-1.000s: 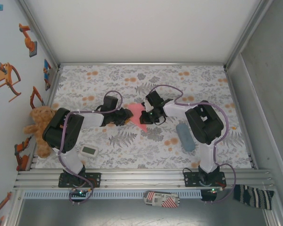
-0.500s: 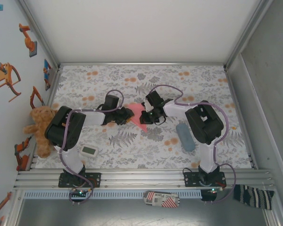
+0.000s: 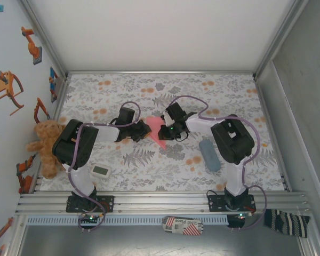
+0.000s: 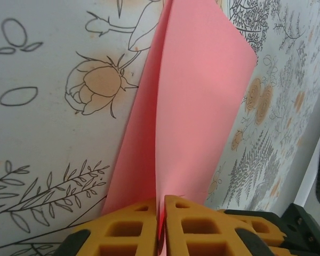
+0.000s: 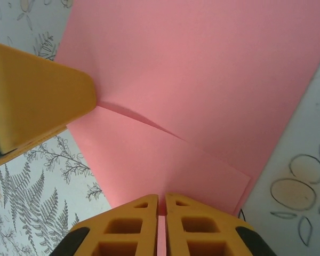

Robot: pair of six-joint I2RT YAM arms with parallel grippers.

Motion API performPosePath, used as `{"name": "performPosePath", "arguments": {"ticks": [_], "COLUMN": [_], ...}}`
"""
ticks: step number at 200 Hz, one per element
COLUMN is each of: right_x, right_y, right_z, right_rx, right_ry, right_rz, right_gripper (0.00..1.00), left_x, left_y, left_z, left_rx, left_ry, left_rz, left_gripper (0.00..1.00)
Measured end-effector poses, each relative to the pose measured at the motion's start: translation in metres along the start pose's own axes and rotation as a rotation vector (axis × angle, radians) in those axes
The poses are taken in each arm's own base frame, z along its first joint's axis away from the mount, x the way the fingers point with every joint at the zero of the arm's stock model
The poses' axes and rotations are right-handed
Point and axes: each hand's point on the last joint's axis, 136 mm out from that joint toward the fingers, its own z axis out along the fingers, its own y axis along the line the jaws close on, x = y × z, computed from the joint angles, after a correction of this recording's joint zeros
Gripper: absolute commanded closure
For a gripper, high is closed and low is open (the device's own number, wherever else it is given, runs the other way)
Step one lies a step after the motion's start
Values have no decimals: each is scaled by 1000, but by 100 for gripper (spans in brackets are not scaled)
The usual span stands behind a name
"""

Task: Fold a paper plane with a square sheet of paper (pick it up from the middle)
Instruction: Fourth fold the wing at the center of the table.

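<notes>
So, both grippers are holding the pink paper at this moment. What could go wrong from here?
1. Tearing: the left gripper and the right gripper both pinch the thin pink paper sheet. If they pull apart, it may rip.
2. Crooked crease: in the right wrist view the top layer bows up, so pressing it flat might fold it off-line.
3. Collision: the two grippers are very close together.

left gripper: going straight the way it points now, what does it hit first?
The square sheet of paper: the left gripper is shut on its edge, so it would push the sheet ahead. Beyond that, the top view suggests the right gripper close in line, though depth is unclear.
</notes>
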Motion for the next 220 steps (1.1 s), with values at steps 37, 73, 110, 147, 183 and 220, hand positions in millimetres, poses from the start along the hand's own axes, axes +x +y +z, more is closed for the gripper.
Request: {"name": "performPosePath", "arguments": {"ticks": [37, 73, 110, 147, 183, 220], "right_x": [-18, -29, -39, -30, -17, -15], "right_y": [12, 23, 28, 43, 47, 50], "right_z": [-31, -56, -55, -36, -11, 6], "right_rx": [2, -1, 54, 95, 108, 109], "right_ry": [-141, -280, -352, -348, -300, -271], "right_rz": [-92, -204, -304, -433, -511, -542], "right_gripper": [77, 69, 59, 63, 66, 65], "left_x": [-8, -22, -37, -42, -41, -39], "left_y": [-1, -11, -14, -6, -6, -3], "left_z": [-5, -30, -45, -48, -45, -44], "left_rx": [-19, -46, -93, -153, -178, -203], "left_ry": [-51, -160, -253, -285, -278, -267], "left_rz": [-6, -26, -81, -128, -148, -161], "left_gripper": [89, 89, 89, 88, 88, 86]}}
